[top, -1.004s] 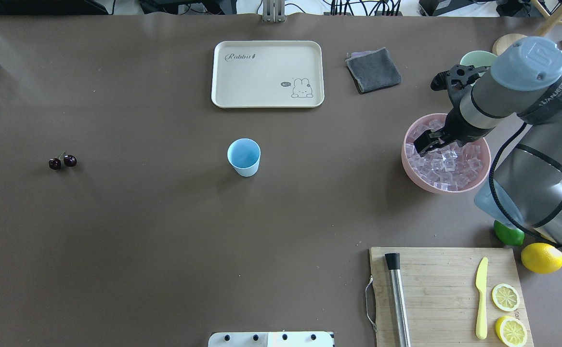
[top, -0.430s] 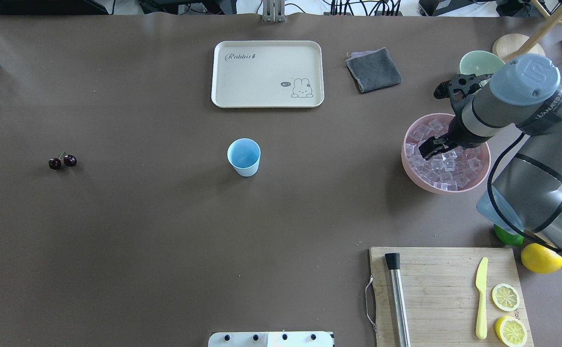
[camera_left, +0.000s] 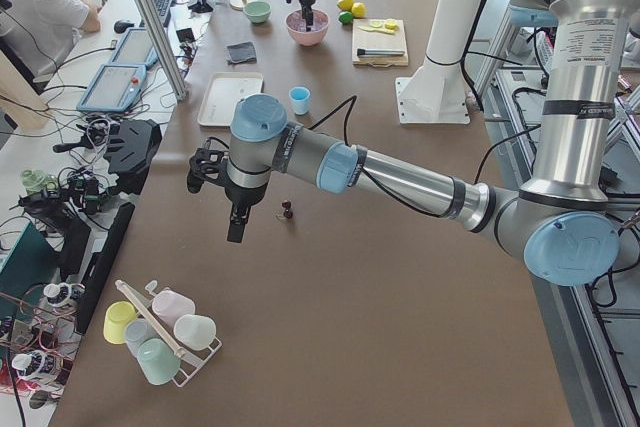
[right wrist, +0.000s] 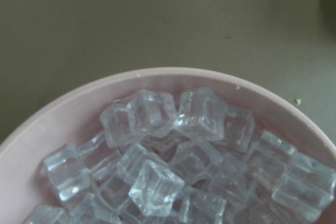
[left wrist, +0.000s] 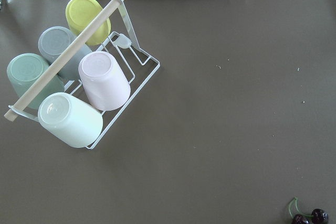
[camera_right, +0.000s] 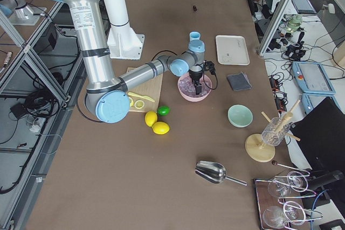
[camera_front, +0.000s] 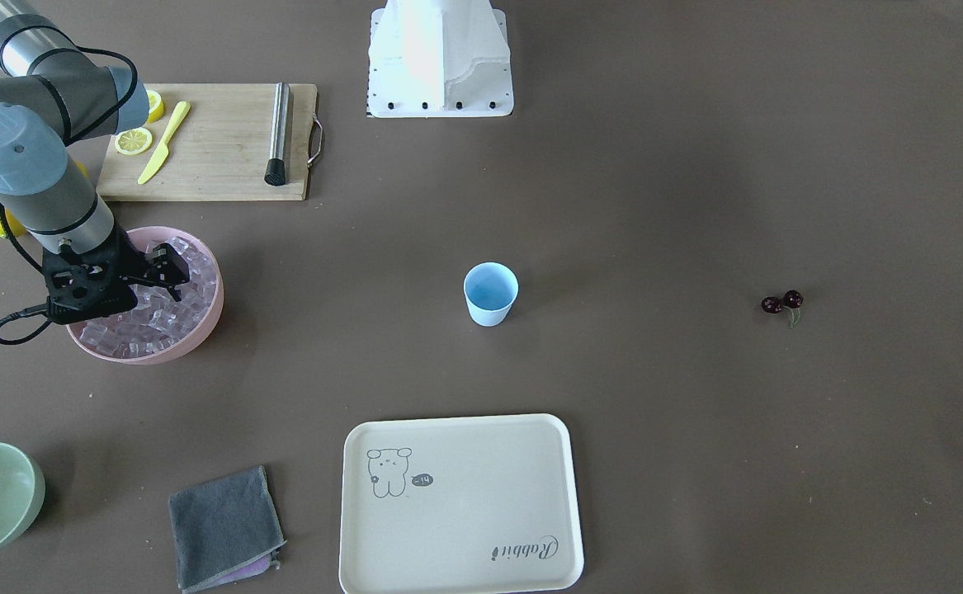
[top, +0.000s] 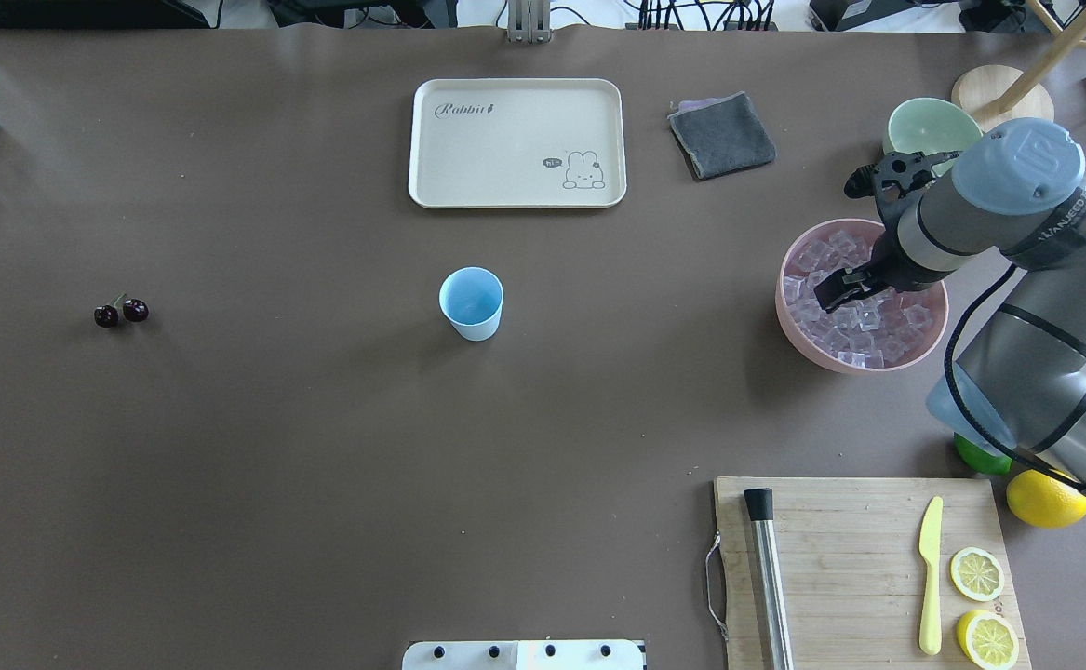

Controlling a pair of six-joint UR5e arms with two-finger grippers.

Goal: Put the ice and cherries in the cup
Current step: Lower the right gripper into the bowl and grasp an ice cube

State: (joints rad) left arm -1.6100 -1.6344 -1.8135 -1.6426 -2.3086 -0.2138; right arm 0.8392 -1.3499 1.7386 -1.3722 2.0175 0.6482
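Right gripper (top: 838,289) is down inside the pink bowl (top: 787,321), tips in among the ice (right wrist: 156,187), and from the front-facing view its fingers look parted. That ice is a loose heap of clear, glassy cubes with softly rounded edges, tilted every which way, filling the bowl on the robot's right. The cup (top: 471,302), light blue and tapered, stands upright mid-table, well apart from the bowl. The cherries (top: 120,313), two glossy dark red ones joined by thin green stems, lie on the brown table (top: 319,465) far out on the robot's left. Left gripper (camera_left: 235,230) hangs above the table near them; wide or narrow, I cannot tell
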